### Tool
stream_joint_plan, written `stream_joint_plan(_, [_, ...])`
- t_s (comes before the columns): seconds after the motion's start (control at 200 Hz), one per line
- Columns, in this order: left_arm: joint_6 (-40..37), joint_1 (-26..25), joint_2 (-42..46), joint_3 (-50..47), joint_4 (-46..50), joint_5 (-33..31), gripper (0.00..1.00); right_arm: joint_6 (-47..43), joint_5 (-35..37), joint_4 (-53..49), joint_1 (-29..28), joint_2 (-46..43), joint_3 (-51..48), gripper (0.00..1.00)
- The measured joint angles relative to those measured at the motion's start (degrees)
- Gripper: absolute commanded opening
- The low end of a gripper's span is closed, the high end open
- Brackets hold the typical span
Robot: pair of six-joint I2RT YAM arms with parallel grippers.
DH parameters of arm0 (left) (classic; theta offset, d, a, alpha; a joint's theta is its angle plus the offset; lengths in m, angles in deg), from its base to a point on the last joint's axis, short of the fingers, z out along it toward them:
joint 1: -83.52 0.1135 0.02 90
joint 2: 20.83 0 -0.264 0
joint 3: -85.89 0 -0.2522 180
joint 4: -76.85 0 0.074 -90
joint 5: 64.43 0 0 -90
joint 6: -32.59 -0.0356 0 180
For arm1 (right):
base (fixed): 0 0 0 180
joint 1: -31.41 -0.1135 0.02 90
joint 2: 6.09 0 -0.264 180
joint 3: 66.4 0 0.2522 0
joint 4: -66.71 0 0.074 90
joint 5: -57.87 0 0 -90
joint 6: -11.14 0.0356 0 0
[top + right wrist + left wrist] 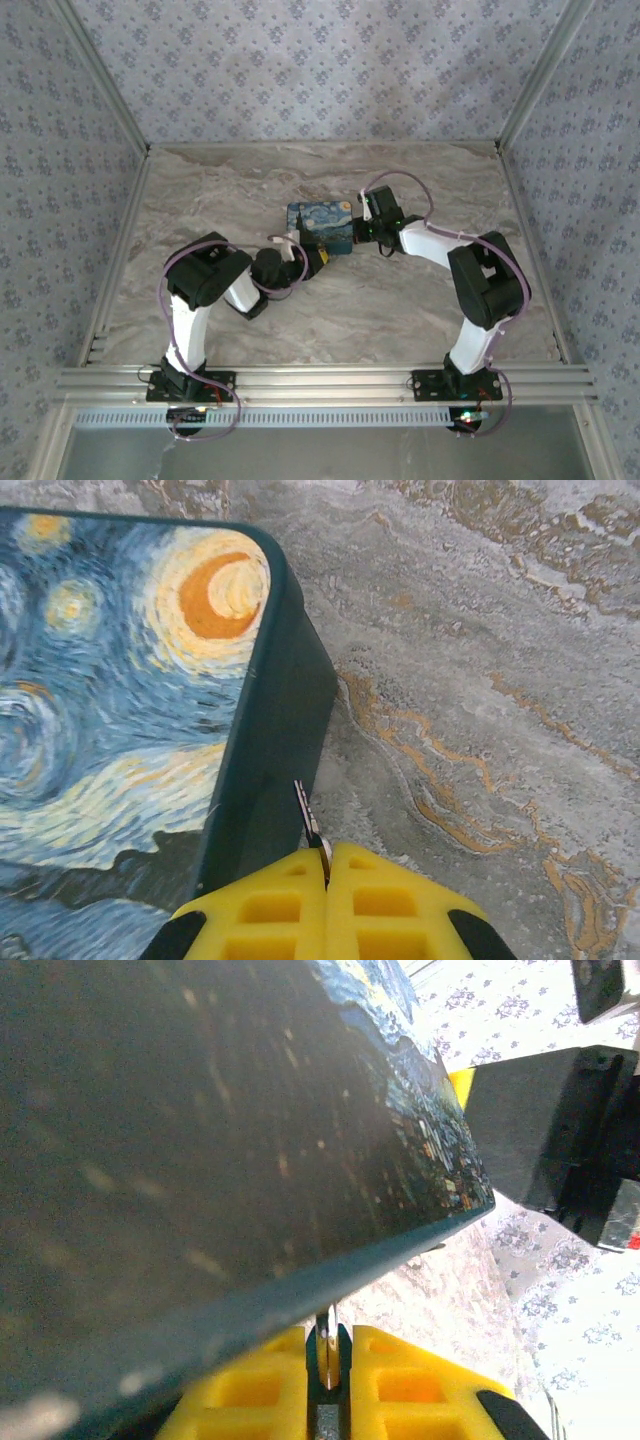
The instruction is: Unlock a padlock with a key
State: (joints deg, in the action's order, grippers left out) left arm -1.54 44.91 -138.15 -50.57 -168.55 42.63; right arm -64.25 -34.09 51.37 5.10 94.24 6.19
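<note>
Aligning slowly matters: right gripper (326, 854) pinches a thin blade (308, 820), left gripper (328, 1336) a silver sliver (326, 1360). We should squeeze firmly.

Blue swirls and yellow stars cover the box (322, 226) lid, with an orange crescent at 1 o'clock in the right wrist view, above dark teal sides. The table (400, 320) is grey marble veined with rust; the walls (300, 70) are pale lilac, sprigged blue. Yellow right fingers (290, 910) flank a silvery key (308, 825) — yellow left fingers (250, 1390), a grey metal sliver (327, 1345). Cables (175, 262) are purple.
</note>
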Motion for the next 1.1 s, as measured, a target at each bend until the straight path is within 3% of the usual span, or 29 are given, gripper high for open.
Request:
stream_joint_plan(0.42, [5.7, -0.1, 5.9, 0.5, 10.1, 0.3, 0.05, 1.0, -2.9, -0.4, 3.0, -15.1, -7.3, 0.00])
stream_joint_plan(0.849, [11.8, -2.3, 16.9, 4.3, 33.3, -1.9, 0.05, 7.1, -20.4, 1.6, 7.5, -44.2, -24.4, 0.00])
stream_joint_plan(1.099, [14.8, -3.0, 19.5, 5.0, 37.0, -5.8, 0.05, 13.2, -27.8, 4.5, 9.5, -50.8, -27.6, 0.00])
